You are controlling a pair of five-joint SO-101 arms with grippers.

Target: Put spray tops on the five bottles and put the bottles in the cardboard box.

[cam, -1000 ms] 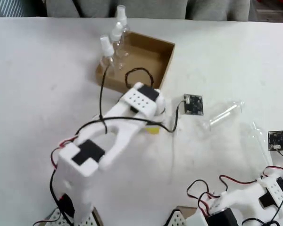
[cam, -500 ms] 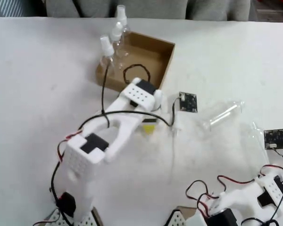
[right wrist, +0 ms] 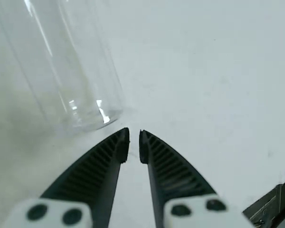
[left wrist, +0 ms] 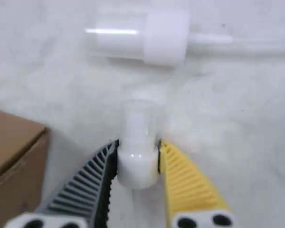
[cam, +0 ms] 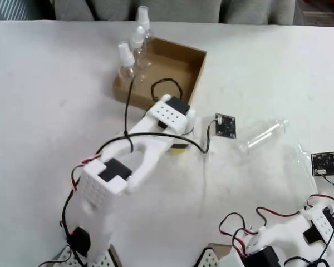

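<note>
Box [cam: 175,69]: three topped bottles [cam: 125,62] stood at its left wall.
Remaining: two bare bottles [cam: 261,135] lay right of box.
Left gripper [left wrist: 137,142]: pinched spray top [left wrist: 137,166].
Right gripper [right wrist: 134,135]: slightly open, empty.

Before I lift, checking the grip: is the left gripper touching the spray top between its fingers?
Touching. Left wrist view: the left gripper presses both sides of the spray top, no gap.

Cardboard box [left wrist: 14,161] beside — loose spray top [left wrist: 164,38] ahead
</note>
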